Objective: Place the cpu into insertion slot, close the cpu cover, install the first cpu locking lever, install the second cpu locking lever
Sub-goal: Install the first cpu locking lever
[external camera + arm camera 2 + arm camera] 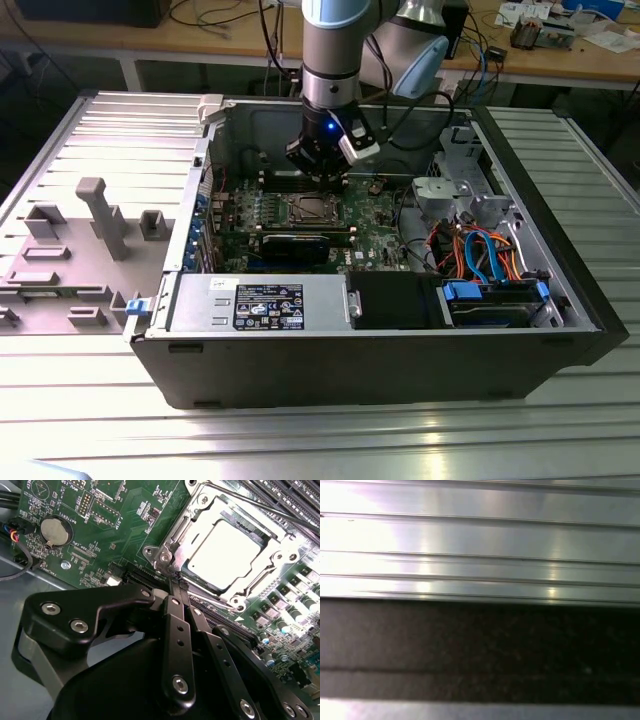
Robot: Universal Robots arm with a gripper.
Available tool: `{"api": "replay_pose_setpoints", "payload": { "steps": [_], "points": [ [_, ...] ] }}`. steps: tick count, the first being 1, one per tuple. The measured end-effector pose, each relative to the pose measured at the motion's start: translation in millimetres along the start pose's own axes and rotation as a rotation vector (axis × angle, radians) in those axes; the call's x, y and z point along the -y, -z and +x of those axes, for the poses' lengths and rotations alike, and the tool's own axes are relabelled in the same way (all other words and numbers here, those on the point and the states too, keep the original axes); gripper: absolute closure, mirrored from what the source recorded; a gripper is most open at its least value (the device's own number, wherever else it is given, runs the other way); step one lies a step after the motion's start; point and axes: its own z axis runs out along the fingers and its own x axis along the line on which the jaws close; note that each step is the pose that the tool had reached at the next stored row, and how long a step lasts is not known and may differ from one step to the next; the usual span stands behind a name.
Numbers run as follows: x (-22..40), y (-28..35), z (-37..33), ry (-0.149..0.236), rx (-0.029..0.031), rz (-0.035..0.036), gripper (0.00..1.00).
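the cpu [226, 554] sits in the insertion slot [186, 574] on the green motherboard [107, 540], its pale metal top showing through the window of the cpu cover [280, 556], which lies flat over it. in the exterior view the same socket [305, 208] is a small silvery square in the middle of the board, inside the open computer case [380, 350] that lies on a ribbed aluminium table [300, 440]. the arm comes down from above and its gripper [318, 170] hangs over the board just behind the socket. a grey power supply [262, 303] runs along the near wall of the case, and a drive bay with orange and blue cables [490, 255] is at the exterior view's right. a grey fixture with pegs [100, 215] stands on the table at the exterior view's left.

the second wrist view brings what the exterior view cannot: the black fingers [176, 630] pressed together, their tips at the corner of the socket frame, gripping nothing that i can make out. a thin locking lever [260, 505] crosses along the far edge of the cover, and a coin battery [53, 531] sits on the board.

the first wrist view gives ribbed aluminium [480, 545] above a dark band.
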Motion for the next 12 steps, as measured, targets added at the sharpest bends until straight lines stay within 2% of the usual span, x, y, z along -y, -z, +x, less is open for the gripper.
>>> {"api": "replay_pose_setpoints", "payload": {
  "steps": [12],
  "points": [
    [0.5,-2.6,-0.3,0.0,-0.0004,0.003,0.89]
  ]
}}
